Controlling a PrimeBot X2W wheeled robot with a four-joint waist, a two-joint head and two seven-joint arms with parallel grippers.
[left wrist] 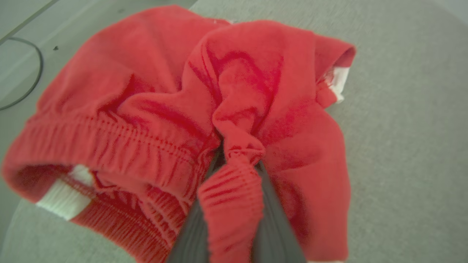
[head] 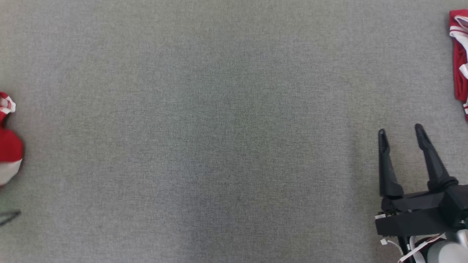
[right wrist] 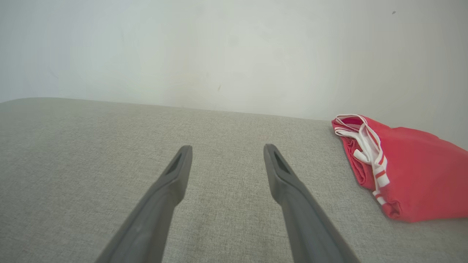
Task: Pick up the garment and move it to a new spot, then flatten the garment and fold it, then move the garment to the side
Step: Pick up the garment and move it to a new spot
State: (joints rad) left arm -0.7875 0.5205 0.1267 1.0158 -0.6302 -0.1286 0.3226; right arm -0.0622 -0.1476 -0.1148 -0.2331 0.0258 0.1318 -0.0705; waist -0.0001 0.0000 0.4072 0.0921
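Shorts (left wrist: 146,91), red, lie crumpled at far left of grey cloth surface (head: 219,128), waistband clamped in left gripper (left wrist: 239,159); right gripper (head: 400,133), fingers apart, hovers well apart on the right.

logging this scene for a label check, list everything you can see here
held garment: one, red with white trim, crumpled at table's left edge
folded garment: one, red with red-and-white striped trim, table's far right
cable: one, dark, off the table's left side
table: one, grey fabric top
wall: pale, behind table
left gripper: dark, shut on held garment
right gripper: dark, open, above table's near right
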